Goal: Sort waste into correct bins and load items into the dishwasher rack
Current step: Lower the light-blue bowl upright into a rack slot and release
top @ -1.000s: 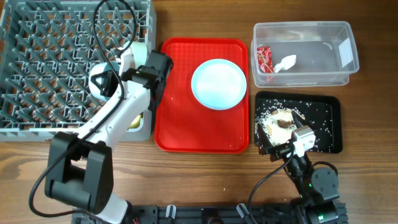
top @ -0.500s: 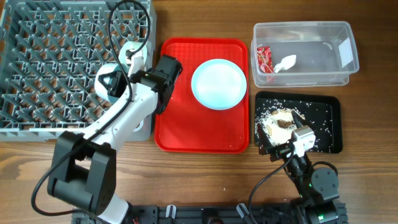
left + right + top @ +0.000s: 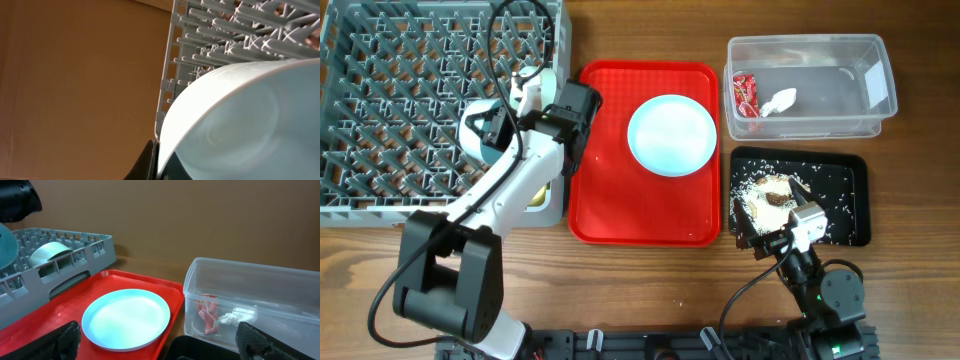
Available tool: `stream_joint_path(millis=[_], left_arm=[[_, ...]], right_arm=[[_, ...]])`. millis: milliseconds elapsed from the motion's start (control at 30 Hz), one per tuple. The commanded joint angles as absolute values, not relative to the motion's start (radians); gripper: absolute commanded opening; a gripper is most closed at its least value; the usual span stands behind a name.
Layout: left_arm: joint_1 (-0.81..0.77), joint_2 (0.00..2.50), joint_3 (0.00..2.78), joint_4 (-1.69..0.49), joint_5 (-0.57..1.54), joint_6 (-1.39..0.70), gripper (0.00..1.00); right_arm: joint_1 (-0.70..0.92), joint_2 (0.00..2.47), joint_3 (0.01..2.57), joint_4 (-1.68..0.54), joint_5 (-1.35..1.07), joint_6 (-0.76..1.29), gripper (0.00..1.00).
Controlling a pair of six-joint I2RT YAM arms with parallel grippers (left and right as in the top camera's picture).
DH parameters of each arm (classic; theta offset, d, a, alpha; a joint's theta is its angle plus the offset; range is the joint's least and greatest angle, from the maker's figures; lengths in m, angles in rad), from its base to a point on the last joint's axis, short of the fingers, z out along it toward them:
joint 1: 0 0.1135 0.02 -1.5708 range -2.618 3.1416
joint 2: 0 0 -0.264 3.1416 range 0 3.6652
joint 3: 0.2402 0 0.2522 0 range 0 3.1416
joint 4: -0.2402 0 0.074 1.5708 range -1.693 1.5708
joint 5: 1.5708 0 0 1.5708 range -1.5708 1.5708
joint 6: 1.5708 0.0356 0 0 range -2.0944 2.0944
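My left gripper (image 3: 498, 128) is shut on the rim of a pale blue bowl (image 3: 475, 135) and holds it tilted over the right part of the grey dishwasher rack (image 3: 390, 100). In the left wrist view the bowl (image 3: 240, 115) fills the lower right of the frame, with the jaws (image 3: 161, 159) pinching its edge. A second bowl (image 3: 50, 253) stands in the rack. The pale blue plate (image 3: 672, 135) lies on the red tray. The clear tub (image 3: 820, 55) holds the red wrapper (image 3: 745, 95) and white napkin (image 3: 780, 100). The black tray (image 3: 845, 195) holds food scraps (image 3: 768, 195). My right gripper (image 3: 767, 238) is open at that tray's near edge.
The red serving tray (image 3: 620, 200) lies between the rack and the two bins. A bit of yellow, the cup (image 3: 537, 196), peeks from under my left arm at the rack's near right corner. Bare wooden table runs along the front.
My left arm swung a little right with the bowl, then back left over the rack. The right arm has not moved.
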State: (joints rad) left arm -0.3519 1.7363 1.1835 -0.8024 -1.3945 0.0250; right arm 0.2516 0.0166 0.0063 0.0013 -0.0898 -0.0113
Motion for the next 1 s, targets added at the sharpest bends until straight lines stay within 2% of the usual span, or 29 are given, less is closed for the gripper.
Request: stream_joint_path(millis=[0,200,433,667,833,967], left_arm=[[-0.348,1.749,1.176,-0.788,-1.422,0.048,0.04],[-0.393,1.751,1.170,-0.781,-1.346,0.049,0.04],[-0.397,1.761,1.075,-0.754,-1.357,0.051,0.04],[-0.379,1.761,1.075,-0.569,-1.488,0.323,0.04],[-0.321,1.761,1.075,-0.556,-1.532,0.337,0.04],[-0.339,1.760,1.075,-0.545,-1.522,0.329,0.04]], right_arm=[[0.246,0.005,0.005,0.007,-0.105,0.002,1.00],[0.246,0.005,0.005,0.007,-0.105,0.002,1.00],[0.246,0.005,0.005,0.007,-0.105,0.002,1.00],[0.246,0.005,0.005,0.007,-0.105,0.002,1.00],[0.246,0.005,0.005,0.007,-0.105,0.002,1.00],[0.246,0.005,0.005,0.007,-0.105,0.003,1.00]])
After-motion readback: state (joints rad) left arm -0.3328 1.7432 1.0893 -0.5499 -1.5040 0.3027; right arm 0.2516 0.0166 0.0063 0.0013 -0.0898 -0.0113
